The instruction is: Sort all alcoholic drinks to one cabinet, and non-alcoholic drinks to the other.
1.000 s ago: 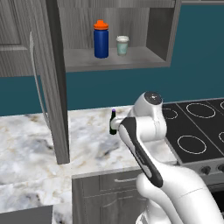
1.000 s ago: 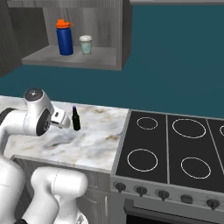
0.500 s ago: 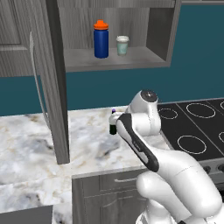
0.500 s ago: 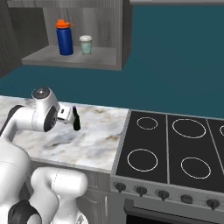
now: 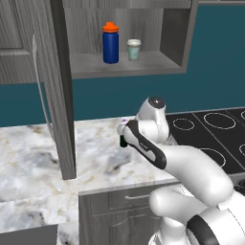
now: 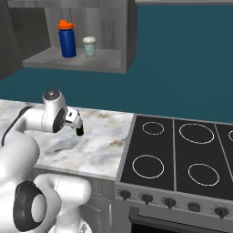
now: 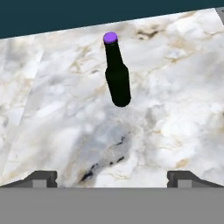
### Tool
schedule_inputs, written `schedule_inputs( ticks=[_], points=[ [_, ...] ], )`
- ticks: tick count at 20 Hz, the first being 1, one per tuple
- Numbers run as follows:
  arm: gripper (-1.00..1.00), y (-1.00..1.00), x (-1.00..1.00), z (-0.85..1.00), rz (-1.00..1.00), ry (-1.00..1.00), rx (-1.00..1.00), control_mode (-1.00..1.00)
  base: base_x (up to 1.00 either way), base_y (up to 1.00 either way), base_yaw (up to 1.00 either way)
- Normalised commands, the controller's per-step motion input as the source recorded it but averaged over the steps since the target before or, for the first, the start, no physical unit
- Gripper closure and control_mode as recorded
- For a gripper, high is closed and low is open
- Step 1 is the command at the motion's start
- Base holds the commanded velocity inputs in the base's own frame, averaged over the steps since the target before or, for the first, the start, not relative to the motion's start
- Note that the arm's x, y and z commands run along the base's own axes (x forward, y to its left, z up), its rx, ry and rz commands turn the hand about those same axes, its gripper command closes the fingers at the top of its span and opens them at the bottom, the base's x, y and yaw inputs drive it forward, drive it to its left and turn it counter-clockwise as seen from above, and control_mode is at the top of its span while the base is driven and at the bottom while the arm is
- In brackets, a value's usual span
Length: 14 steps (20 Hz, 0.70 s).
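A marble counter [image 5: 28, 158] runs from the left up to a black stovetop [image 6: 177, 154], with an open grey wall cabinet [image 5: 172, 33] hanging above it, its door [image 5: 60, 95] swung out over the counter's left part. On the cabinet's shelf stand the blue bottle with an orange cap [image 5: 110, 43] and, just beside it toward the shelf's right end, the smaller pale cup with a white lid [image 5: 133, 49]. The white arm bends low over the counter near its edge with the stovetop. In the hand view the slim dark green bottle with a purple cap [image 7: 117, 72] stands upright on the marble toward the counter's back edge, clear of the gripper [image 7: 112, 177], whose fingers [image 7: 41, 178] are spread wide apart and hold nothing. In the right base view the bottle's dark lower part shows just beside the hand.
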Motion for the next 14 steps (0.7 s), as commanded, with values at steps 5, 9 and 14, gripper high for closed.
schedule_inputs(
  ticks=[5,9,14],
  points=[
    [-1.00,0.00,0.31,-0.16,0.00,0.04,0.00,-1.00,0.00,0.00,0.00],
    [-1.00,0.00,0.41,-0.12,0.00,0.00,-0.02,-1.00,0.00,0.00,0.00],
    [-1.00,0.00,0.29,-0.15,0.00,0.00,-0.02,-1.00,0.00,0.00,0.00]
  ],
)
